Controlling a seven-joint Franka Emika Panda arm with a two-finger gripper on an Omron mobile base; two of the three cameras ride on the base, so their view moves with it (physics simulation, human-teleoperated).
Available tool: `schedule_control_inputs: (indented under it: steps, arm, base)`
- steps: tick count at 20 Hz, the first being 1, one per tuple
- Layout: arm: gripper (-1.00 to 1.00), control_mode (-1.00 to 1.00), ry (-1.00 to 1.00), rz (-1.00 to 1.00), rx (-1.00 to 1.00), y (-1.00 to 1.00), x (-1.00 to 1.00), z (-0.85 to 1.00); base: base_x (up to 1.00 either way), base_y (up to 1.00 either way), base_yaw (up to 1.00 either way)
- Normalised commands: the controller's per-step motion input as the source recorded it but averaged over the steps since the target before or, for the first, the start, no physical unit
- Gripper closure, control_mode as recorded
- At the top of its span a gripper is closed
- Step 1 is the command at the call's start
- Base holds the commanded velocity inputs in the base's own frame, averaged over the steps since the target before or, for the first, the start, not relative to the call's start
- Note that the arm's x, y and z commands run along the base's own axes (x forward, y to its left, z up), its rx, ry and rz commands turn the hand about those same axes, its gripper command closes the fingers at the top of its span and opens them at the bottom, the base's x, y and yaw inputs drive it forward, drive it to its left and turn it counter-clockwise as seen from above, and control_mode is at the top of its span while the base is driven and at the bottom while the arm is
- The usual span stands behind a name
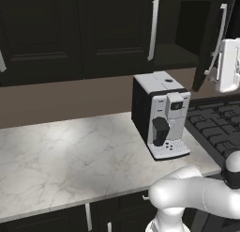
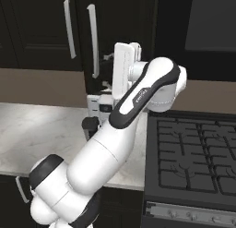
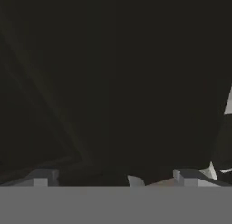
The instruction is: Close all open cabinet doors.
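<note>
Up high, white arm reaching, gripper (image 1: 216,69) beside open cabinet door (image 1: 213,38) near its handle (image 1: 221,28), finger spread unclear.

Glossy white shells make up the arm (image 2: 92,162), its links rounded and tube-like, swelling into bulbous housings at each joint. In the right base view, at lower left, a near-black band rings the lowest joint, and another dark collar shows beneath it. A long dark grey strip runs along the upper link at the frame's centre, bearing small pale lettering too fine to read. The hand (image 2: 123,70) at upper centre is a flat, boxy white block with dark fittings on its side. In the left base view the same white block sits at the right edge, and a dark ring caps the rounded white link at lower right. In the hand view the fingertips (image 3: 43,177) are small and grey.
</note>
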Motion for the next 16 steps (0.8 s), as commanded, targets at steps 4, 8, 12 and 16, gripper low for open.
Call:
schedule_control_inputs:
  steps: [4,8,12,16]
  arm:
    - [-1.00,-1.00,0.00,0.18,0.00,0.47,0.41,-0.01]
    - [-1.00,-1.00,0.00,0.10,0.00,0.42,0.59,-0.02]
    - [-1.00,-1.00,-0.03,0.00,0.00,0.32,0.70,-0.03]
    - [-1.00,-1.00,-0.01,-0.04,-0.03,0.42,0.64,-0.10]
  base:
    - [0.00,0.00,0.00]
    - [0.00,0.00,0.00]
    - [0.00,0.00,0.00]
    - [0.00,0.00,0.00]
